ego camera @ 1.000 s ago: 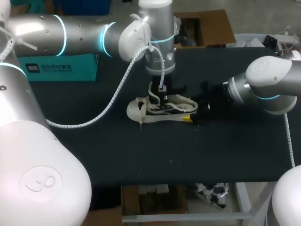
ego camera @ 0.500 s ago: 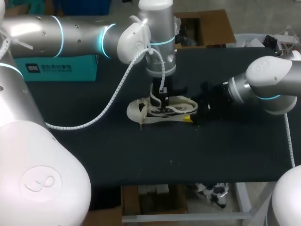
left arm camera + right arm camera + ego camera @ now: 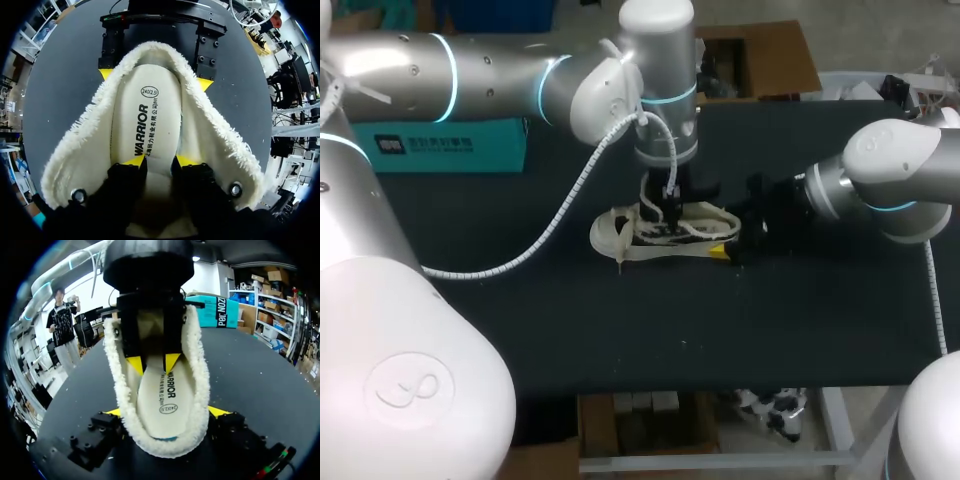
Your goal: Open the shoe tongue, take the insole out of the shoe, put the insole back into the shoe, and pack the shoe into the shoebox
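The left claw (image 3: pixel 160 161) is sitting inside the shoe (image 3: pixel 220 135), down on the insole (image 3: pixel 150 110); whether it is pinching the insole I cannot tell. The right claw (image 3: pixel 166 412) is clamping the shoe's heel from both sides, the shoe lying on the table (image 3: pixel 620 330).

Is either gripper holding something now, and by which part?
The right gripper holds the shoe by its heel, one finger on each side. The left gripper is in the shoe at the insole; whether it grips it cannot be told.
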`<act>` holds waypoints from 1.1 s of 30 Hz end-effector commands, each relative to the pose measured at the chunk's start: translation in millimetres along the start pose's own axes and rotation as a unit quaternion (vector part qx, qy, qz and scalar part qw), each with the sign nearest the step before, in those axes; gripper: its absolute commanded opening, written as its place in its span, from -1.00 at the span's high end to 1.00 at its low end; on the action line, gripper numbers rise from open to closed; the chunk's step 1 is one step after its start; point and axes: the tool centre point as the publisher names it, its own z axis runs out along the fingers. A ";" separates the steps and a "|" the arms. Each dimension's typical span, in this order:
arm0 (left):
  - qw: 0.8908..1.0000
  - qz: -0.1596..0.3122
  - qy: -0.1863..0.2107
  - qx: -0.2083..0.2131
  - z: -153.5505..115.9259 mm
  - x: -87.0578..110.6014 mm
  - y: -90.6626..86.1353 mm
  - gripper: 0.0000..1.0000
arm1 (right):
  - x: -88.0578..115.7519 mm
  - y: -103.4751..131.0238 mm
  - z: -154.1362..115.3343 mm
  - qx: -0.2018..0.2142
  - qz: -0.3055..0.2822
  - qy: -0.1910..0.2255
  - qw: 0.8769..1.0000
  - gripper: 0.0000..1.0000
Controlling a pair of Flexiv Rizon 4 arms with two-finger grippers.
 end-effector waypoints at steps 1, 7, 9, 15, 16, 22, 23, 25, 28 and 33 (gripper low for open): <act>1.000 -0.001 -0.009 -0.001 67.1 -10.2 3.6 0.23 | -1.8 -4.7 1.5 -0.003 0.000 0.001 1.000 1.00; 0.999 -0.001 -0.049 -0.014 86.1 -18.5 6.1 0.22 | -1.8 -4.7 1.5 -0.003 0.000 0.001 1.000 1.00; 0.997 -0.009 -0.078 -0.020 92.9 -24.5 5.7 0.24 | -1.8 -4.7 1.5 -0.003 0.000 0.001 1.000 1.00; 0.992 -0.019 -0.122 -0.030 106.7 -41.2 3.9 0.91 | -1.8 -4.7 1.5 -0.003 0.000 0.001 1.000 1.00; 0.992 -0.019 -0.121 -0.030 107.9 -44.3 3.8 1.00 | -1.8 -4.7 1.5 -0.003 0.000 0.001 1.000 1.00; 0.992 -0.020 -0.125 -0.013 92.1 -50.6 5.3 1.00 | -1.8 -4.7 1.5 -0.003 0.000 0.001 1.000 1.00; 0.991 -0.020 -0.129 -0.008 86.4 -50.0 5.2 1.00 | -1.8 -4.7 1.5 -0.003 0.000 0.001 1.000 1.00; 0.992 -0.015 -0.128 0.002 71.3 -47.8 4.5 1.00 | -1.8 -4.7 1.5 -0.003 0.000 0.001 1.000 1.00; 0.993 -0.007 -0.117 0.024 46.9 -43.2 2.5 1.00 | -1.8 -4.7 1.5 -0.003 0.000 0.001 1.000 1.00; 0.994 0.007 -0.094 0.059 10.0 -36.2 -2.9 1.00 | -1.8 -4.7 1.5 -0.003 0.000 0.001 1.000 1.00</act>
